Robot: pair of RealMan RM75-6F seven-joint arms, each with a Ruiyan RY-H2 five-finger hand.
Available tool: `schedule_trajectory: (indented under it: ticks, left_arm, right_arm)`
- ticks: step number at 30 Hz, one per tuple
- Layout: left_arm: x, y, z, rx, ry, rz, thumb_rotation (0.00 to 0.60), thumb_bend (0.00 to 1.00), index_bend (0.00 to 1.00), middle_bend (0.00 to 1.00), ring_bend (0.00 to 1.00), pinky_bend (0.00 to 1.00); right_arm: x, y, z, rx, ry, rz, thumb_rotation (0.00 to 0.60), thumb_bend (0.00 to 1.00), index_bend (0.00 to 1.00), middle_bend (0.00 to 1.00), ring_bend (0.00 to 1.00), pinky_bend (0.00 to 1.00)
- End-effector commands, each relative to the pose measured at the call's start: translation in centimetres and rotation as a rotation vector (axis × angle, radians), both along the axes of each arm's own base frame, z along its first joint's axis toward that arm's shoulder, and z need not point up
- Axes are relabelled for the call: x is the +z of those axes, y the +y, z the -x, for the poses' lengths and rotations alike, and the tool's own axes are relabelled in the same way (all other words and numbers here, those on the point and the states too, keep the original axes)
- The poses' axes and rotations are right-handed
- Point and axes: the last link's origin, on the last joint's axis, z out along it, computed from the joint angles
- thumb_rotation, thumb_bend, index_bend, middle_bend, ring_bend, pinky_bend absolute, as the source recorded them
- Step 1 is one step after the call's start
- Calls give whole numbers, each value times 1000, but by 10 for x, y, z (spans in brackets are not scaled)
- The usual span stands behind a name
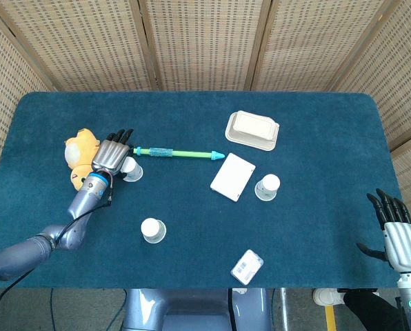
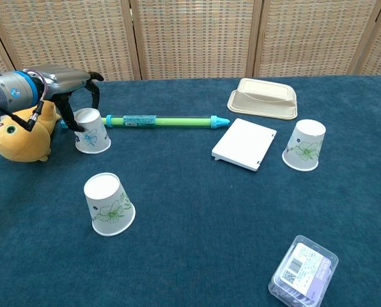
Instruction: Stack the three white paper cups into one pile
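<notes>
Three white paper cups stand upside down on the blue table. The left cup (image 1: 132, 169) (image 2: 92, 131) is beside the green tube's blue end. My left hand (image 1: 112, 153) (image 2: 66, 82) arches over it with fingers spread: the thumb hangs by the cup's left side and the fingers reach past its top. I cannot tell whether it touches the cup. The near cup (image 1: 152, 229) (image 2: 108, 204) and the right cup (image 1: 267, 186) (image 2: 304, 145) stand alone. My right hand (image 1: 397, 236) hangs open off the table's near right corner, seen only in the head view.
A yellow plush toy (image 1: 76, 153) (image 2: 19, 135) lies just left of my left hand. A green and blue tube (image 1: 174, 152) (image 2: 165, 119), a flat white box (image 1: 233, 176) (image 2: 245, 144), a beige lidded container (image 1: 252, 129) (image 2: 263, 98) and a clear plastic packet (image 1: 247, 267) (image 2: 303, 270) also lie about.
</notes>
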Motion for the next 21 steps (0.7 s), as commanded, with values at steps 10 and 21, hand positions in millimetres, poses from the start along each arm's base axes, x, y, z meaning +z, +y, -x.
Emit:
schedule_trajectory:
  ticks: [10,21]
  left_arm:
    - [49,-50,-33,-162,-223,33,600,276,541,0,0,127]
    - [77,-145,-62,-365,-333,138,600,276,535,0,0,127]
  right_arm:
    - [-2,1,-3,5,14,-1,600,204,52,0,0,87]
    - [-4,2,-5,6,25,-1,600,204,51,0,0,87]
